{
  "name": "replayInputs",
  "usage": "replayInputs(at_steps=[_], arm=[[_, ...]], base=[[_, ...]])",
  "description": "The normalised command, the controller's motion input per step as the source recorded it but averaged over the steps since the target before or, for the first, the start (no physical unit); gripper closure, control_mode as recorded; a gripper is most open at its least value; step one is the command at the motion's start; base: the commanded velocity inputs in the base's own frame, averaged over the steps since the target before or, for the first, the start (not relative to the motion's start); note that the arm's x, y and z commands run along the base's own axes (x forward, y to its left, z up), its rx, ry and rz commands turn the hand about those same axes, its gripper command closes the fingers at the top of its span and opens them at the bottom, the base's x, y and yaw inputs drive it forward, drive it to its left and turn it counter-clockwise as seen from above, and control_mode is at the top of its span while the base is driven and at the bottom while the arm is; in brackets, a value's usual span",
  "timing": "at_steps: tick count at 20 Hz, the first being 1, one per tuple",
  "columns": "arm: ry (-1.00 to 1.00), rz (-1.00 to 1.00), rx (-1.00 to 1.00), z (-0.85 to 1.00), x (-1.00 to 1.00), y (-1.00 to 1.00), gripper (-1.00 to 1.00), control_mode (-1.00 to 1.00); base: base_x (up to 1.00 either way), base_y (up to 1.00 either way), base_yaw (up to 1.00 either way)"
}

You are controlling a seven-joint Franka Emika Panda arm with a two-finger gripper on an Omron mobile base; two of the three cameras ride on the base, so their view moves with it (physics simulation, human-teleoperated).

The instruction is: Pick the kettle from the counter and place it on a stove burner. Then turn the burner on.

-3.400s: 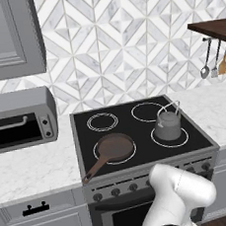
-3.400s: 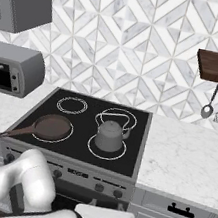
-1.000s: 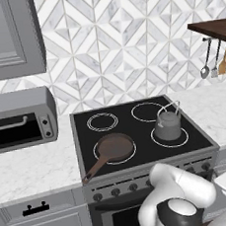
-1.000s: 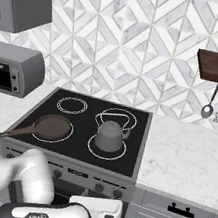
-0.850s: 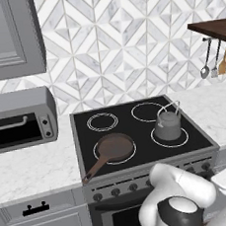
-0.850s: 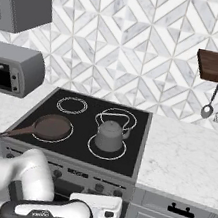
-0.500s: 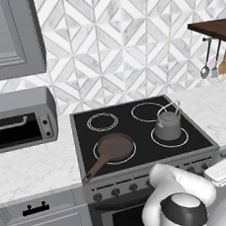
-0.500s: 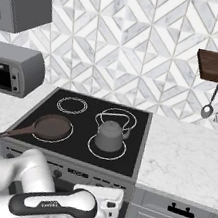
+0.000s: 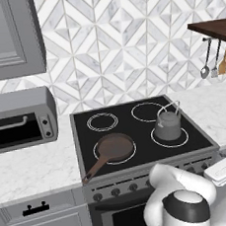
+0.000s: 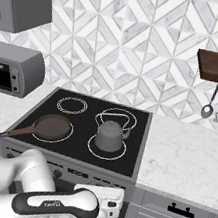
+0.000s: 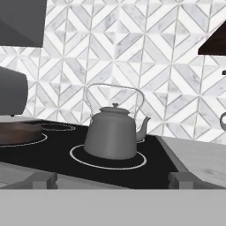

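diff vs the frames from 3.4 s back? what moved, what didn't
Only the arm moved: low in front of the stove, its hand rose and swung toward the robot's left, ending level with the stove's front edge. Nothing was grasped or released. The kettle sits on the front right stove burner as before; the frying pan and toaster oven are also unchanged.

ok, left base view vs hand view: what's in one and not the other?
Left base view alone: the stove knobs along the front panel, the right part of the toaster oven's front, the hanging utensils, and the frying pan's long handle pointing front-left.
Hand view alone: a low side-on look at the kettle's spout, lid knob and arched wire handle.
Both: the kettle sitting upright inside the stove burner ring, the black cooktop, the patterned backsplash, and white counter beside the stove.
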Motion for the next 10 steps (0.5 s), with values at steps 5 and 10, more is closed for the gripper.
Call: replayInputs(at_steps=[5,10], arm=[[0.00,0.00,0.00,0.00,0.00,0.00,-1.00,1.00],[0.00,0.00,0.00,0.00,0.00,0.00,-1.00,1.00]], base=[[-0.25,0.21,0.08],[-0.38,0.62,0.16]])
